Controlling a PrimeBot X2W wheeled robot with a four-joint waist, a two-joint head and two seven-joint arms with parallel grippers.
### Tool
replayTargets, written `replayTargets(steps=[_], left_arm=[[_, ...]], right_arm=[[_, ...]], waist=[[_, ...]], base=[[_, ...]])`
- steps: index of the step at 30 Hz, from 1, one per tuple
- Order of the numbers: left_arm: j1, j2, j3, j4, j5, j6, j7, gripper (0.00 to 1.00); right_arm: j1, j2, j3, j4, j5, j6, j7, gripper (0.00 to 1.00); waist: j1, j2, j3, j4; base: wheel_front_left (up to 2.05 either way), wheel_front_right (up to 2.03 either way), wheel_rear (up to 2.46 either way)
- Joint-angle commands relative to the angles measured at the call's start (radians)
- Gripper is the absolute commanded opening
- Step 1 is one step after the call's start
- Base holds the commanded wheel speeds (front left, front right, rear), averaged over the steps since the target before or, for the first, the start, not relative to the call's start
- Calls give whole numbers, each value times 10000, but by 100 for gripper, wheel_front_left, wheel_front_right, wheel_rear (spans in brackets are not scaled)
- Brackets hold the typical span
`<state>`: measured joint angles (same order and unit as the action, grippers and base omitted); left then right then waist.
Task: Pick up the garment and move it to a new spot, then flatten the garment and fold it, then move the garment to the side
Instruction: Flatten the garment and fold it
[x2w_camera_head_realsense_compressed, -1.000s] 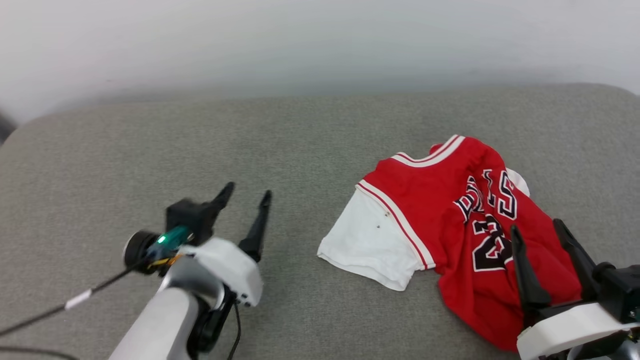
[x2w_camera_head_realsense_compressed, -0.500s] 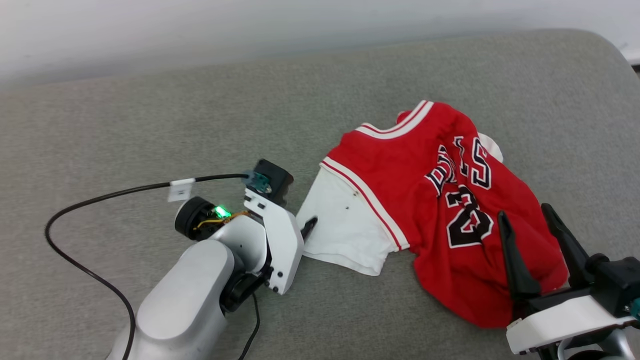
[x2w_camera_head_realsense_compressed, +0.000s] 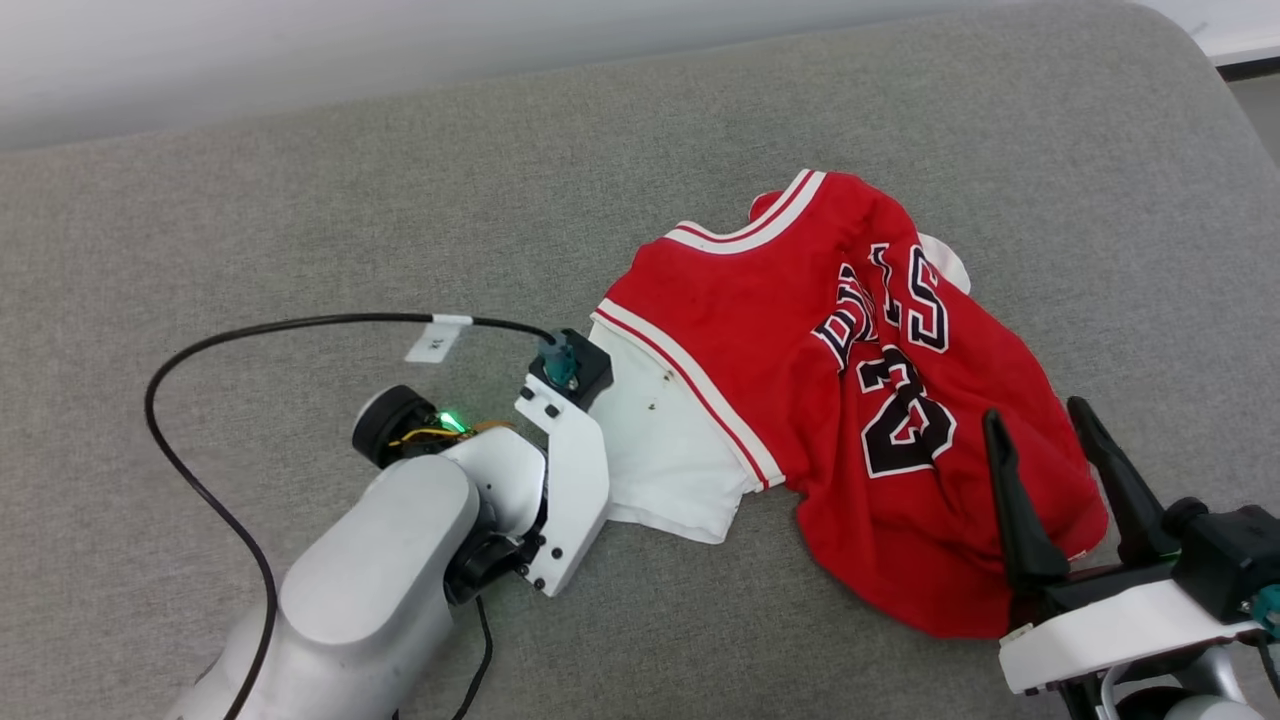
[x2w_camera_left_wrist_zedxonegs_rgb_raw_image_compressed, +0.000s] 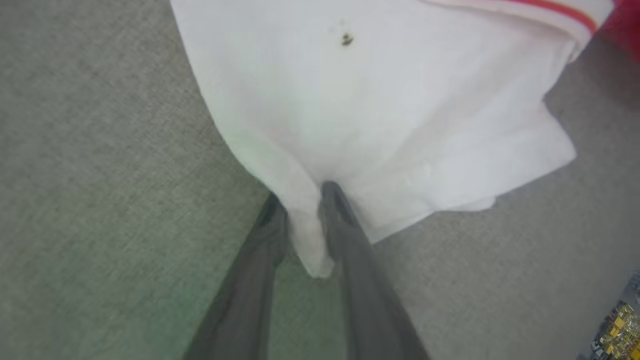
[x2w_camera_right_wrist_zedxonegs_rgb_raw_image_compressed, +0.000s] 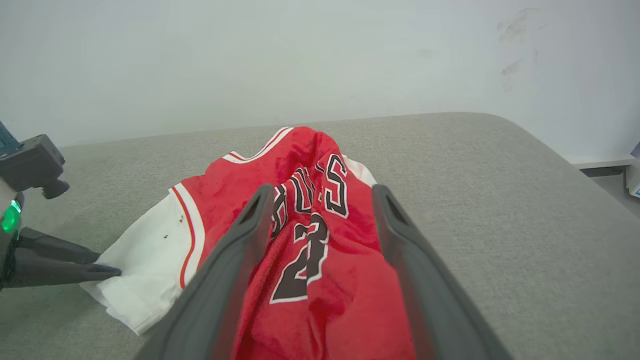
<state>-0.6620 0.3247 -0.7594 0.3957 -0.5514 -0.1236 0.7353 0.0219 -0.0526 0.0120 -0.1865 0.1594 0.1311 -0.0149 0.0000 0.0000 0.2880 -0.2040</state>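
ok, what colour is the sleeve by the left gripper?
White sleeve, red-and-white striped trim at its seam; head view shows it best.

Hidden in the head view beneath its own white wrist housing: fingers of the left gripper (x2w_camera_left_wrist_zedxonegs_rgb_raw_image_compressed: 304, 200), at 9 o'clock of the garment (x2w_camera_head_realsense_compressed: 800, 400). Cut off at 5 o'clock of that view: body of the right gripper (x2w_camera_head_realsense_compressed: 1033, 410). Tucked behind the red cloth at 1 o'clock: most of the far sleeve (x2w_camera_head_realsense_compressed: 945, 262). Lost in folds: part of the lettering (x2w_camera_head_realsense_compressed: 880, 310). Too small to identify: dark specks (x2w_camera_head_realsense_compressed: 665, 376). Blurred in the left wrist view, and cropped at 12 o'clock: the near sleeve (x2w_camera_left_wrist_zedxonegs_rgb_raw_image_compressed: 380, 110).
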Motion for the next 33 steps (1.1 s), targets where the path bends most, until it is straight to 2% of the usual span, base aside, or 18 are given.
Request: replayTargets(steps=[1, 10, 13, 21, 24, 28, 32, 33], left_arm=[[668, 64, -493, 568, -166, -81, 335, 0], [565, 548, 9, 23, -375, -40, -980, 0], [834, 959, 210, -639, -369, 88, -1300, 0], [2333, 2648, 939, -2324, -727, 923, -1239, 0], [3006, 3076, 1262, -2573, -1022, 1313, -1212, 0], [3789, 3278, 1670, -2427, -1605, 1732, -1294, 0], [4323, 2912, 1827, -2194, -2096, 1891, -1581, 0], [4416, 2772, 1843, -2174, -2184, 1905, -1705, 34]], right_arm=[[-137, 40, 68, 76, 116, -7, -91, 100], [33, 39, -93, 170, 108, -7, -21, 100], [199, 38, -338, 98, 58, -7, 51, 100], [595, 36, -912, -176, 93, -7, 377, 100], [681, 34, -997, -273, 98, -7, 506, 100], [743, 36, -1038, -382, 105, -7, 628, 100], [723, 34, -1057, -448, 101, -7, 722, 100], [736, 34, -1104, -469, 88, -7, 728, 100]], waist=[[0, 0, -32, 26], [0, 0, -561, 420], [0, 0, -802, 737], [0, 0, -1323, 1608], [0, 0, -1428, 1772], [0, 0, -1453, 1852], [0, 0, -1480, 1806], [0, 0, -1502, 1798]], base=[[0, 0, 0], [0, 0, 0], [0, 0, 0], [0, 0, 0], [0, 0, 0], [0, 0, 0], [0, 0, 0], [0, 0, 0]])
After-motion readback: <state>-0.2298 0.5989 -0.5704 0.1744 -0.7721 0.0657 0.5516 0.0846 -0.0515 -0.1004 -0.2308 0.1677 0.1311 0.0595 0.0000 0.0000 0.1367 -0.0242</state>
